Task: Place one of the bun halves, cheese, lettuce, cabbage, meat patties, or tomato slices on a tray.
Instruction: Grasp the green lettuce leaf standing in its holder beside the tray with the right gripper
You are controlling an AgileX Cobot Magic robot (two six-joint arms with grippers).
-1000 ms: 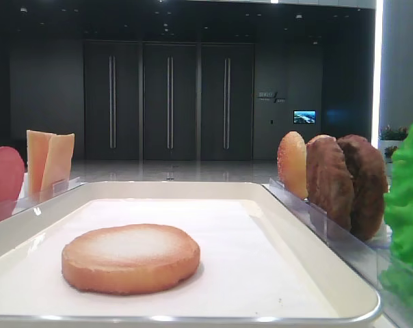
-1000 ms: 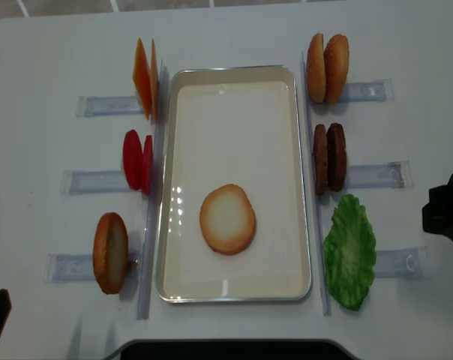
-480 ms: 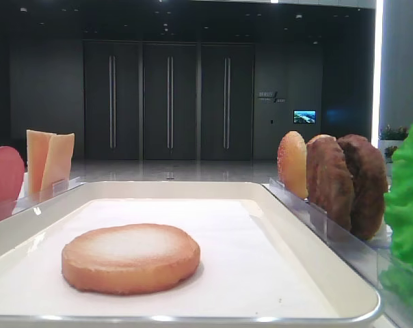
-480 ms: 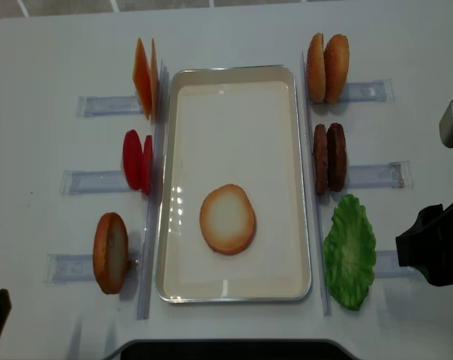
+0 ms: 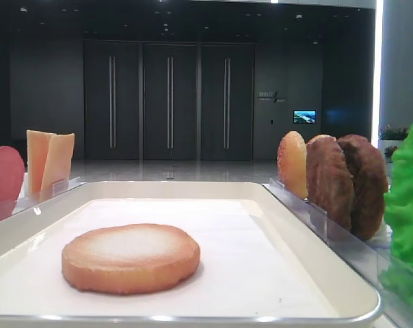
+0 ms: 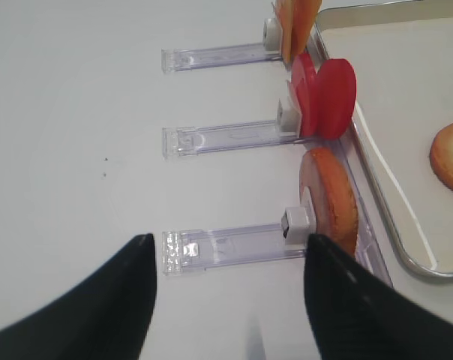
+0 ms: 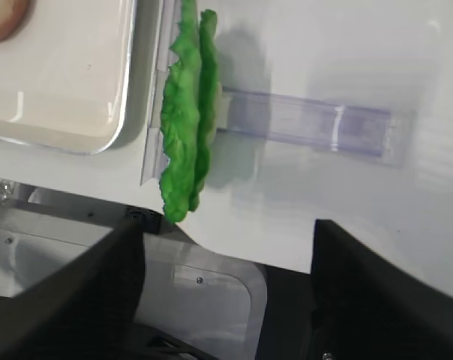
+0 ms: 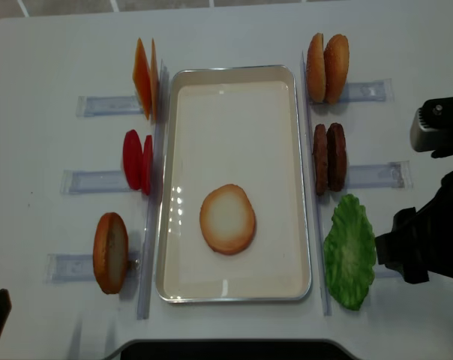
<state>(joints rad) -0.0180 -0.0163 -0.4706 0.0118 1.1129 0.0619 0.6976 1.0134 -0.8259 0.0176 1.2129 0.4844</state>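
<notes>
1. One bun half [image 8: 227,219] lying flat, pale face up, on the paper lining of the white tray [image 8: 234,73] at mid-bench.
2. Along the right edge of the bench, standing on edge in clear holders just beside the tray: two bun halves [image 8: 327,67] toward the far edge, two meat patties [image 8: 329,157] midway, and the lettuce [image 8: 349,251] nearest the front edge.
3. Along the left edge, likewise upright: cheese [image 8: 144,79] farthest, tomato slices [image 8: 137,160] midway, a lone bun half [image 8: 110,252] nearest the front.
4. Right hand [image 7: 226,225] low by the right edge, near the lettuce and its holder [image 7: 309,120], fingers spread wide apart, empty, not touching the leaf.
5. Left hand [image 6: 230,240] near the front left corner, fingers also apart, empty, facing the lone bun half.
6. Probably the step in hand: reaching for the lettuce.
7. To do it well: line up with the thin edge of the leaf, one finger on each face. Close gently on the upper part, since the leaf looks floppy. Lift straight up out of the slot before swinging over the tray rim, keeping clear of the patties next to it.
</notes>
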